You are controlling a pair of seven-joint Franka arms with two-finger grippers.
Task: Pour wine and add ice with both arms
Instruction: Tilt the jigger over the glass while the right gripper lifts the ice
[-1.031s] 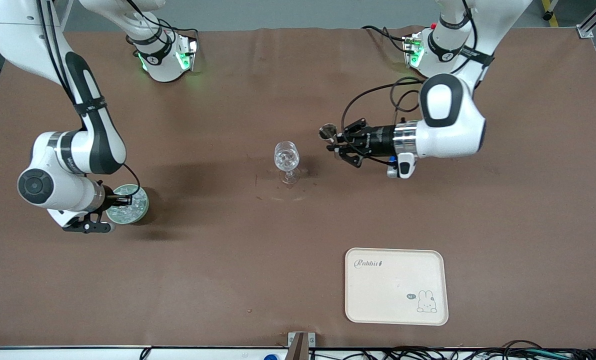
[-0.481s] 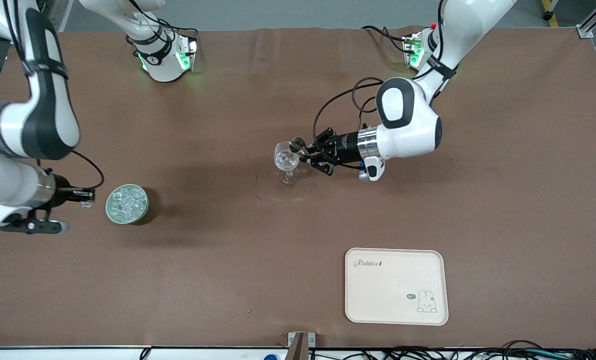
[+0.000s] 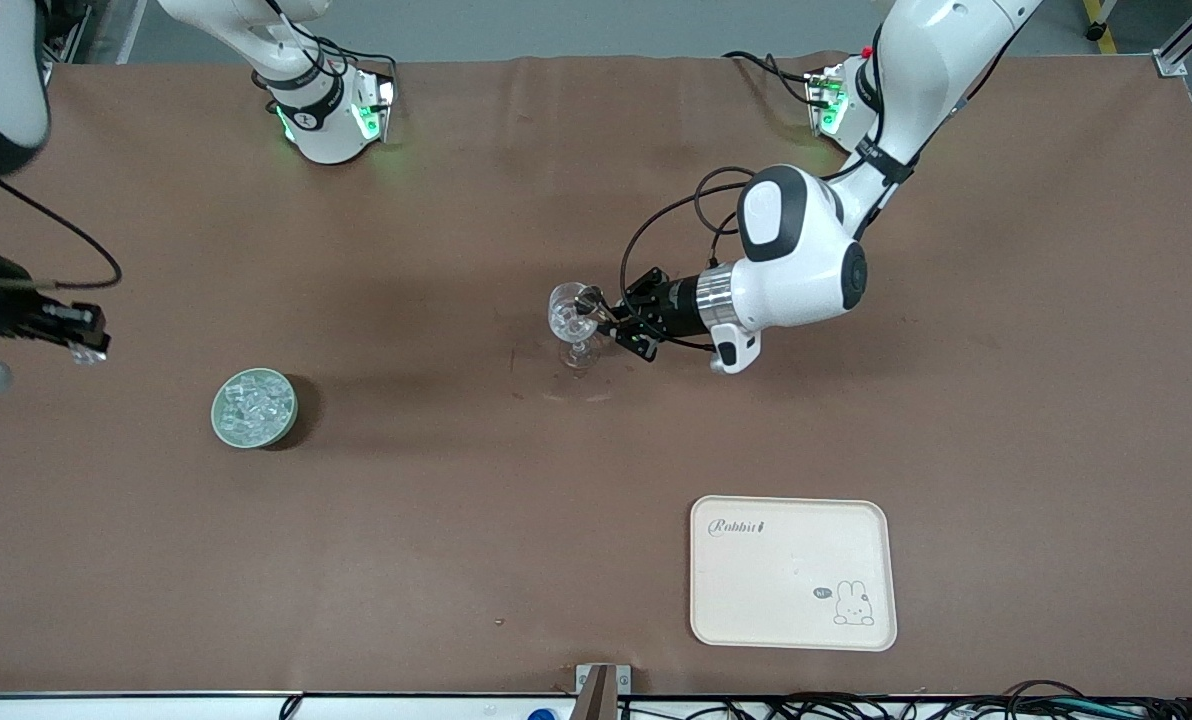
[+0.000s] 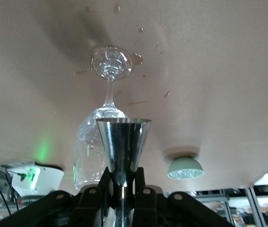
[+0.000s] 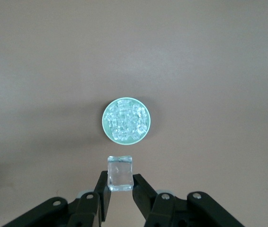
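I have one ice cube (image 5: 120,173) pinched between the right gripper (image 5: 120,189) fingers, lifted clear of the table and hanging over bare cloth at the right arm's end. The rest of the ice (image 3: 253,404) sits heaped in the green bowl (image 3: 220,425), which stands on the table well apart from the wine glass (image 3: 572,312).

The glass stands upright near the middle of the table. My left gripper (image 3: 608,314) is clamped tight on a small steel measuring cup (image 4: 123,144), holding it right at the rim of the glass; whether the two touch I cannot tell. I can't make out any liquid in either the cup or the glass.

I judge the task at its midpoint: the pour looks under way or just finishing, and the cube has been picked but not delivered. Left to do is carrying it across to the glass and dropping it in. A cream tray (image 3: 792,572) lies unused, nearer the front camera.
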